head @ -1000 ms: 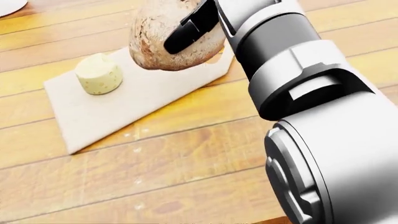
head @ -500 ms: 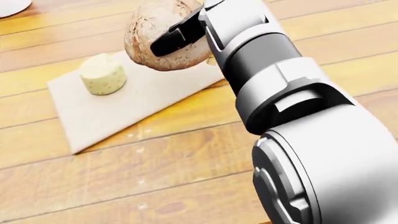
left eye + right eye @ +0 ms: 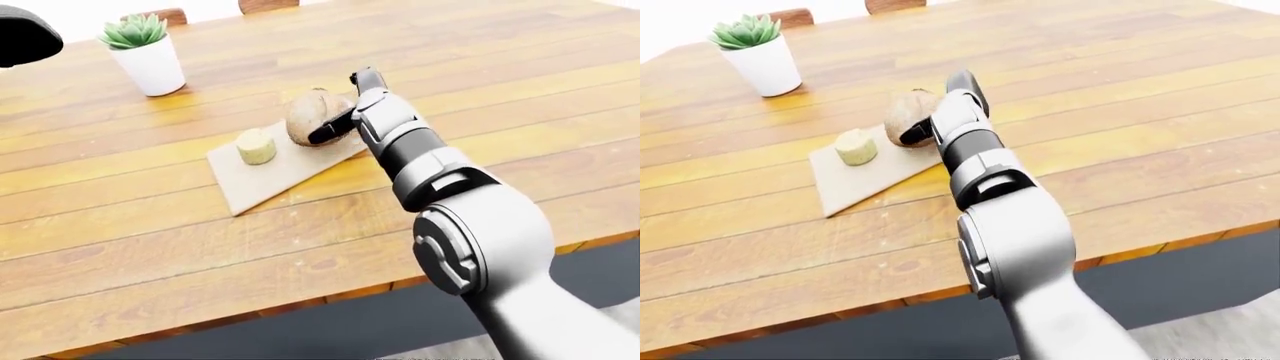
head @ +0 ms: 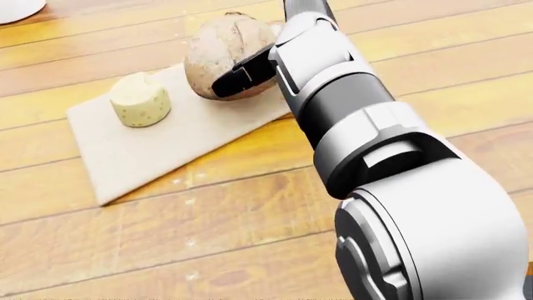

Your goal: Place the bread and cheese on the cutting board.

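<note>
On the left part of the cutting board [image 4: 133,156] the cheese [image 4: 140,100] already sits, and to its right my right hand [image 4: 258,65] has let go of the bread [image 4: 220,53] on the board's far end.

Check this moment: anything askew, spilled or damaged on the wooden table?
Nothing stands out. The pale rectangular cutting board lies diagonally, intact, with the round yellow cheese upright on it. The brown round bread loaf is on the board's upper end, by the opened right hand. The potted succulent stands upright.
</note>
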